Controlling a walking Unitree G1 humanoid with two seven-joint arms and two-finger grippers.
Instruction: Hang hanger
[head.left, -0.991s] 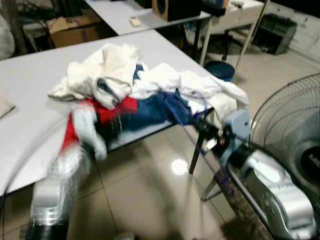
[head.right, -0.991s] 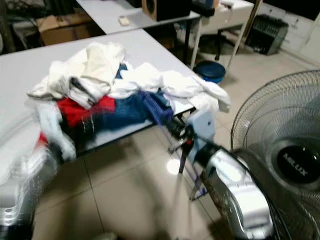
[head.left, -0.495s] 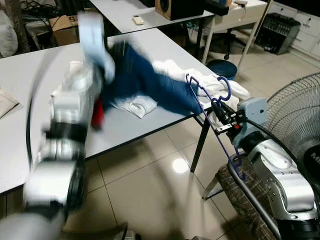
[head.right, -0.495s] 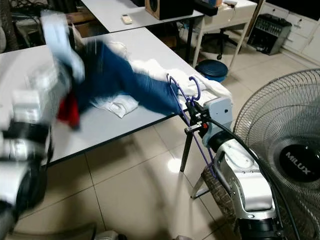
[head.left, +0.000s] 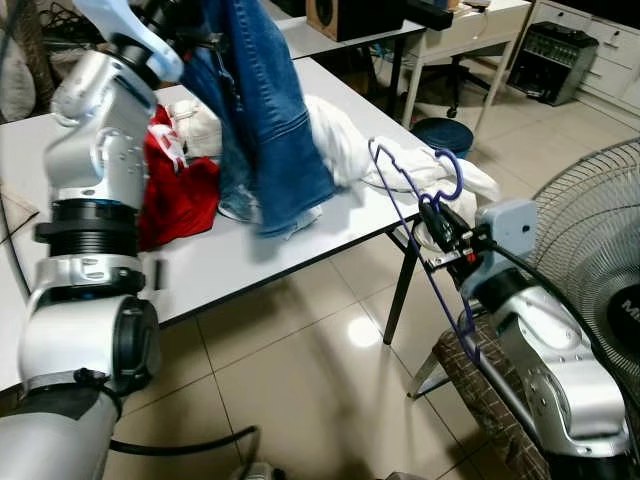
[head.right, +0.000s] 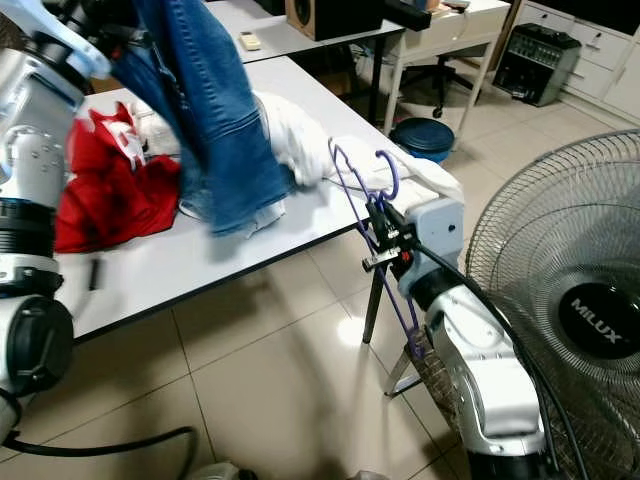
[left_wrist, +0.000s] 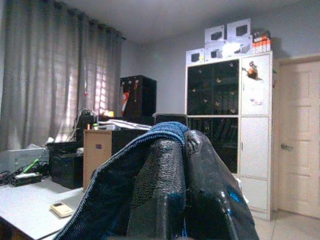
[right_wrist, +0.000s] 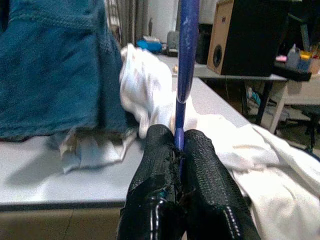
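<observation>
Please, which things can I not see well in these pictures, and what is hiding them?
- Top of the blue denim jeans: cut off by the upper edge in both eye views, along with the left gripper holding them.
- Left gripper: in the left wrist view the denim drapes over its fingers.
- Thin purple wire hanger: the right gripper covers the clamped part.
- Red garment: partly behind the left arm.

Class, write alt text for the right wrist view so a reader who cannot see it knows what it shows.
The right pincer is shut on a thin purple hanger that rises straight up from its black fingertips. Beyond it, blue jeans hang over a white table beside crumpled white clothes, with a speaker on a farther table.
</observation>
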